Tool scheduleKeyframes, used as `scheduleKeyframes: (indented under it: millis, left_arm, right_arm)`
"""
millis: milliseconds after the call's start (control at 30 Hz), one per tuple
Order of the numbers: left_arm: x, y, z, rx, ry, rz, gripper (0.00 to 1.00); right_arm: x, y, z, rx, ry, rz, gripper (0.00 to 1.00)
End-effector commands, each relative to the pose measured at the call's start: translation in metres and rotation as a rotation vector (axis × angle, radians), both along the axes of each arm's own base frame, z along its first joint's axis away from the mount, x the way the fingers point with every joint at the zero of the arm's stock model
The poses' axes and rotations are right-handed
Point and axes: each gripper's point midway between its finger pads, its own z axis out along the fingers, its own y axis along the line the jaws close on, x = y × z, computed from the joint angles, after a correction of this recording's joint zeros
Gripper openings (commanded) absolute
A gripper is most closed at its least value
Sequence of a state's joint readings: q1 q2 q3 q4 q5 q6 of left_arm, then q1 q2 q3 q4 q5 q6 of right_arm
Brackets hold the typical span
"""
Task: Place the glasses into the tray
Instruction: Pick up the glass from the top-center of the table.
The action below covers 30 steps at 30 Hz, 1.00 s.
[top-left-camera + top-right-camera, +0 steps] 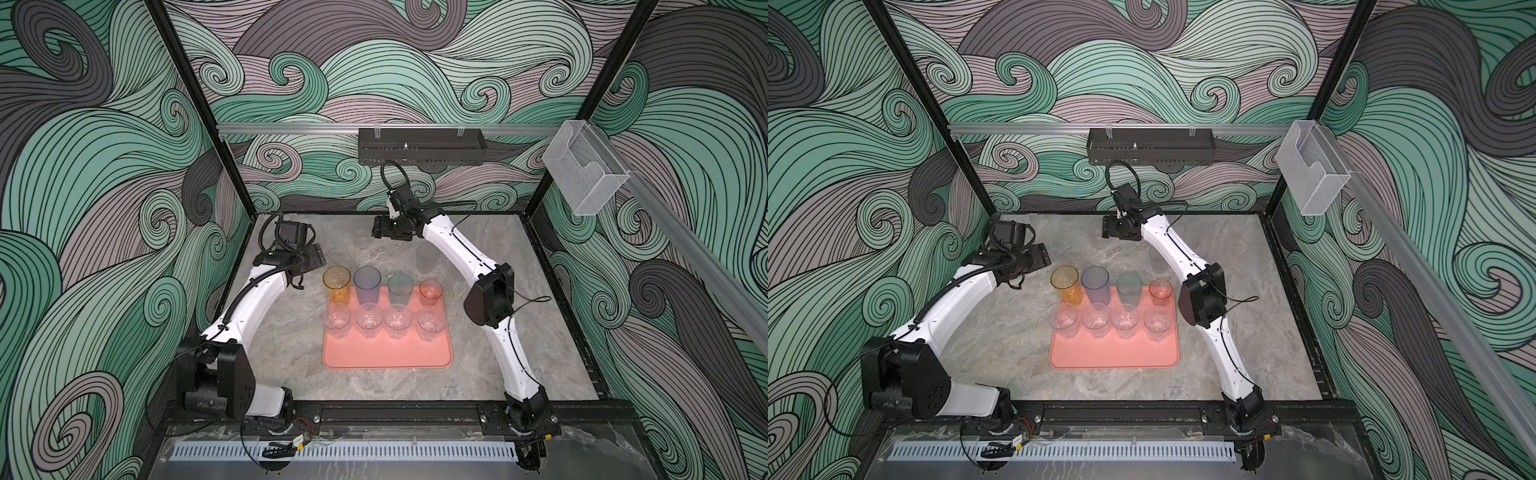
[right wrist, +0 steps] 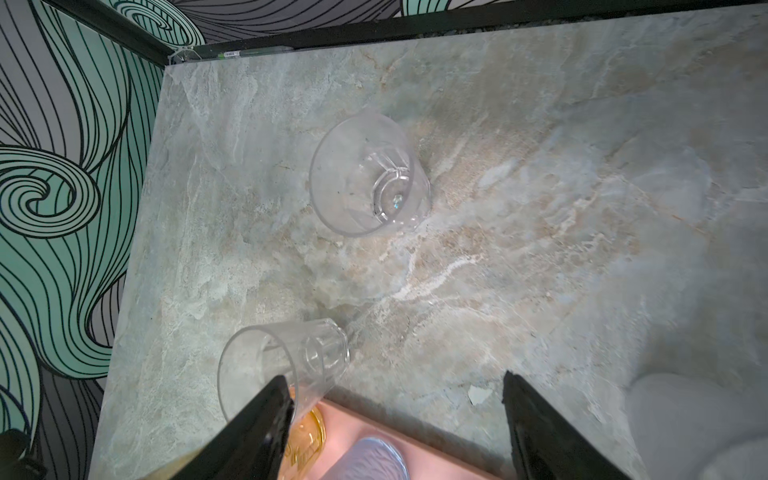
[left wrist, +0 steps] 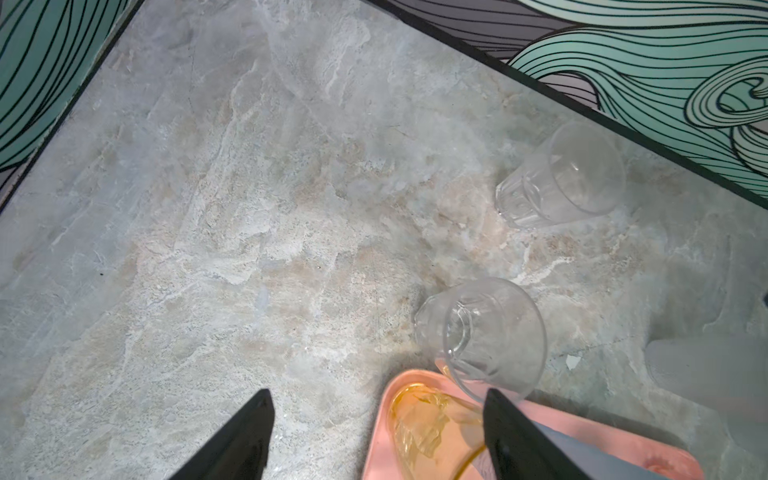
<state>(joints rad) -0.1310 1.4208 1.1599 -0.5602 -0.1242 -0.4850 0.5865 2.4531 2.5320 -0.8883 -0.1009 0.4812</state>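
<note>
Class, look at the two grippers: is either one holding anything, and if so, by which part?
Nothing is held. The left gripper and the right gripper both hover with jaws open and empty.

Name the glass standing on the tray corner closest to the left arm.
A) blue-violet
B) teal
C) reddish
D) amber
D: in a top view the tall amber glass ends the far row on the tray, on the side of the left arm. The blue-violet glass, teal glass and reddish glass stand further along that row, away from it.
</note>
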Motion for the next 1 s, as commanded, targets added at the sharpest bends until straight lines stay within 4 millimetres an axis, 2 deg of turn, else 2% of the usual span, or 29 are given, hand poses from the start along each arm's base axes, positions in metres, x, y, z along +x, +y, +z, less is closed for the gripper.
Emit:
scheduleKeyframes:
  millis: [0,167,233,433,533,800,967]
  left_arm:
    - [0.006,0.000,-0.006,-0.018,0.027,0.003,0.81]
    - [0.006,-0.007,-0.022,-0.043,0.076,-0.025,0.78]
    - [0.006,-0.010,-0.026,-0.053,0.079,-0.035,0.78]
    - [0.005,-0.011,-0.028,-0.050,0.081,-0.053,0.77]
    - [0.005,-0.012,-0.030,-0.050,0.086,-0.058,0.77]
    - [0.005,-0.014,-0.034,-0.059,0.090,-0.070,0.76]
    - [0.005,-0.014,-0.035,-0.057,0.093,-0.072,0.76]
  right_arm:
    - [0.007,0.008,-0.009,-0.004,-0.005,0.009,0.80]
    - [0.031,0.026,-0.030,0.030,-0.068,0.023,0.78]
    - [0.039,0.026,-0.038,0.023,-0.092,0.010,0.78]
    - [0.051,0.034,-0.045,0.073,-0.112,-0.012,0.77]
    - [0.057,0.035,-0.045,0.088,-0.127,-0.036,0.77]
    - [0.075,0.029,-0.069,0.102,-0.135,-0.130,0.73]
    - [0.081,0.029,-0.073,0.102,-0.150,-0.143,0.69]
